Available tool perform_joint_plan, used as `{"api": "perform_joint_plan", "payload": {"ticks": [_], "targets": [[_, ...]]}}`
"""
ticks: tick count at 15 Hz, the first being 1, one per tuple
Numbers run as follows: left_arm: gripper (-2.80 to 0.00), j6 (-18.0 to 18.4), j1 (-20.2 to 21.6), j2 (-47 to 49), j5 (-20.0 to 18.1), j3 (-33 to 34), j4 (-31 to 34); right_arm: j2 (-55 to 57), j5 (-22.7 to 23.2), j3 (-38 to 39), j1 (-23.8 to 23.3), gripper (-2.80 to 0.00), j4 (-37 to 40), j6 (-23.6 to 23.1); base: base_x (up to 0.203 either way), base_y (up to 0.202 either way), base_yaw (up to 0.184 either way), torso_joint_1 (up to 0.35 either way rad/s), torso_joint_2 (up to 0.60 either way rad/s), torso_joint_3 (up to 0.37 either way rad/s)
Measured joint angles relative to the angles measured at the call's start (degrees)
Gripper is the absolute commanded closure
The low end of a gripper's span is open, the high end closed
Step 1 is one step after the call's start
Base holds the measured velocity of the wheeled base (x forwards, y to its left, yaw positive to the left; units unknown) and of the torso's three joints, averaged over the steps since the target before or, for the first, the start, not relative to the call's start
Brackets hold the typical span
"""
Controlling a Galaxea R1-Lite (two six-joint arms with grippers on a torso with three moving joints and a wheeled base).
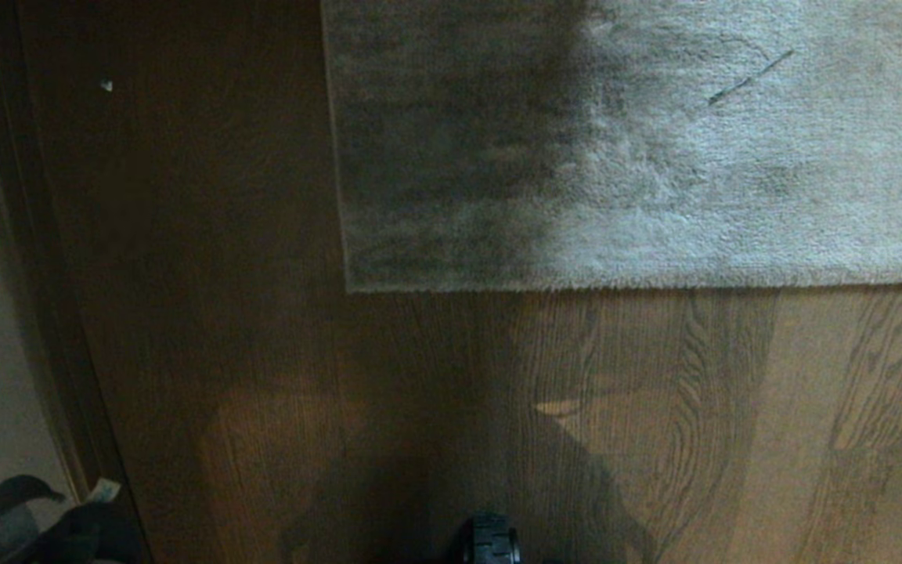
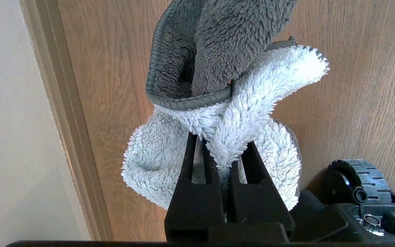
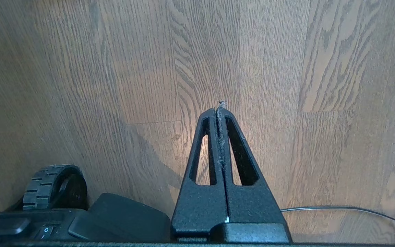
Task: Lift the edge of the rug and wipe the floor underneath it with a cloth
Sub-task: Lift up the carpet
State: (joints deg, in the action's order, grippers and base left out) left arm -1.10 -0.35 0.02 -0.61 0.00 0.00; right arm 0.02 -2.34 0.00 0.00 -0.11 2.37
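- black wheel [image 1: 490, 540] of the robot's base sits at the near edge of the head view, on the floor [image 1: 654, 423], which is brown wood-grain plank.
- left tool [image 2: 218, 147] is clamped on the cloth [image 2: 218, 103]; its white plush bunches around the fingers and a dark grey fold stands beyond them, off the floor, close to the skirting board [image 2: 63, 113].
- right tool [image 3: 219, 109] is pressed together with nothing in it but a few lint fibres caught in the seam; it hangs over bare planks, with a thin cable [image 3: 338, 208] lying nearby.
- rug edge [image 1: 615, 287] lies flat on the floor ahead, its square corner [image 1: 351, 288] toward the robot's left; neither arm shows in the head view, so both look parked well short of it.
- risk: closed fingers would likely skate over the pile or shove the rug instead of getting beneath the border.
- risk: the bunched cloth may meet the floor with only a small patch, or work loose when dragged.
- risk: the cable could snag on the base or arm.
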Motion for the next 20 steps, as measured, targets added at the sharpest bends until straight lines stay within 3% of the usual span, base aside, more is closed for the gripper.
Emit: {"api": "perform_joint_plan", "payload": {"ticks": [4,9,13,15,20], "targets": [[0.00,0.02,0.00,0.00,-0.01,0.00,0.02,0.00,1.34,-0.07,0.00,0.00,-3.03,-1.27,0.000,0.000,0.000,0.000,0.00,0.000],[0.00,0.05,0.01,0.00,-0.01,0.00,0.02,4.49,16.46,-6.76,0.02,0.00,-2.53,-2.48,0.000,0.000,0.000,0.000,0.00,0.000],[0.00,0.03,0.02,0.00,-0.01,0.00,0.00,17.95,21.47,-14.50,4.62,0.00,-2.16,-2.68,0.000,0.000,0.000,0.000,0.00,0.000],[0.00,0.00,0.00,0.00,-0.01,0.00,0.01,26.26,22.02,-16.61,7.93,0.00,-3.46,0.25,0.000,0.000,0.000,0.000,0.00,0.000],[0.00,0.05,0.00,0.00,-0.02,0.00,0.00,48.72,22.30,-16.48,18.79,0.00,-11.76,12.66,0.000,0.000,0.000,0.000,0.00,0.000]]}}
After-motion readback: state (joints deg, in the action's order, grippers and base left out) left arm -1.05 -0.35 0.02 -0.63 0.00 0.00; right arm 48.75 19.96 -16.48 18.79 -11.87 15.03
